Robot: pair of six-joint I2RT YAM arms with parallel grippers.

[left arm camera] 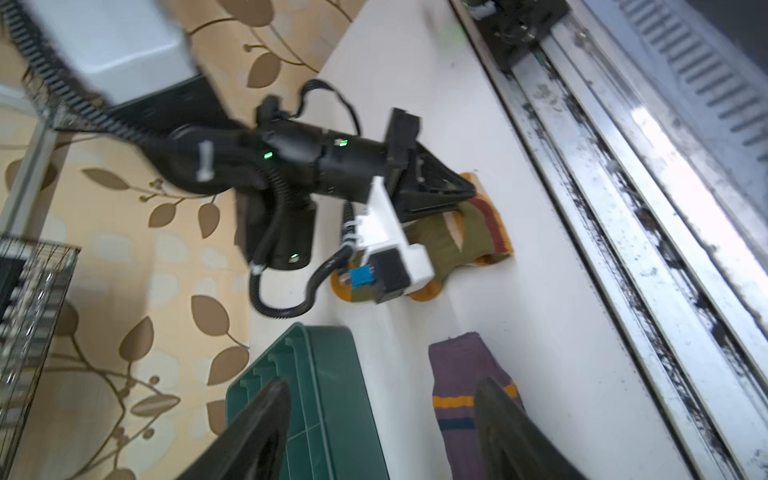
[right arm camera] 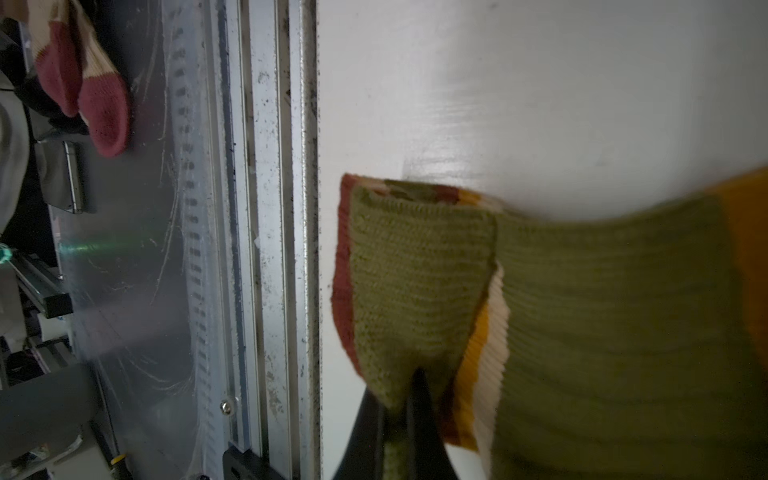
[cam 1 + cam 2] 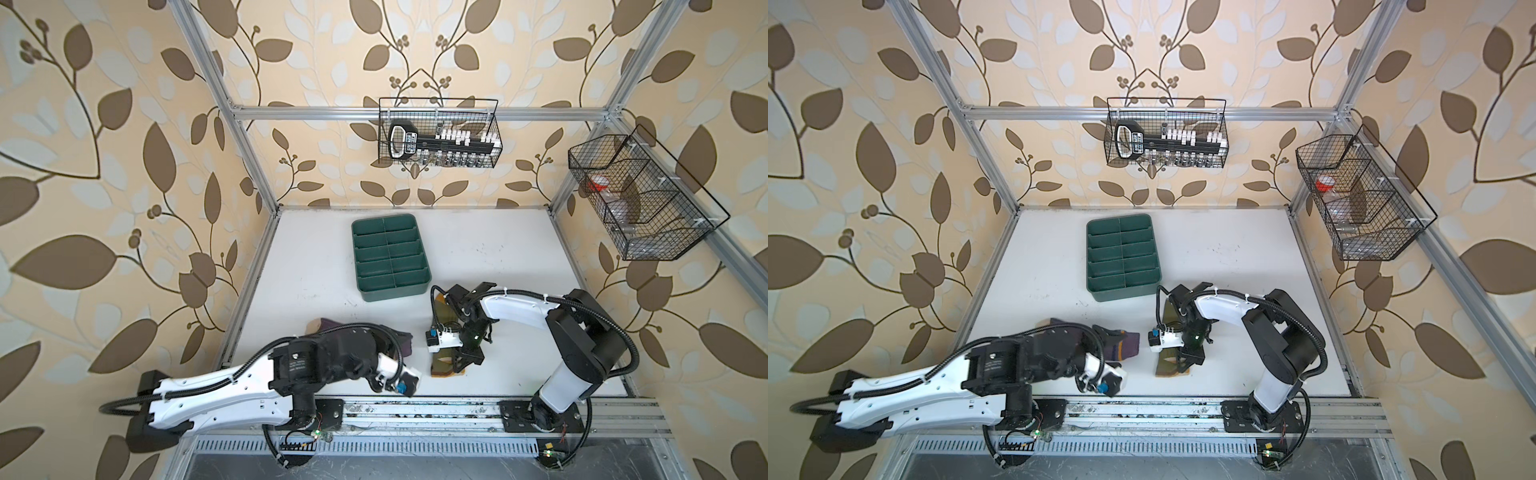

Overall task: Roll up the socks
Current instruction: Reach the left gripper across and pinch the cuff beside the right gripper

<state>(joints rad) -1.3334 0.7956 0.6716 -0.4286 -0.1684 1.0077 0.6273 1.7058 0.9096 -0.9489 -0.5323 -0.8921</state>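
The right pincer [image 2: 409, 384] is shut tight on a flap of the green sock [image 2: 602, 316]. It pinches the striped end, the end close to the metal rail [image 2: 266, 249]. That end is bent up and over the rest of the sock. From the pincer the sock lies long and flat across the white table [image 2: 540, 83], away from the rail and toward the green tray [image 3: 395, 292]. So I think the roll must go that way, along the long line of the sock, to its yellow end.

The left pincer [image 1: 380, 390] is wide open and holds nothing. It is moving fast, high over the striped end of the purple sock [image 1: 461, 374]. That sock lies flat, near the green sock but not touching it. The right arm is the nearer one to the green sock.
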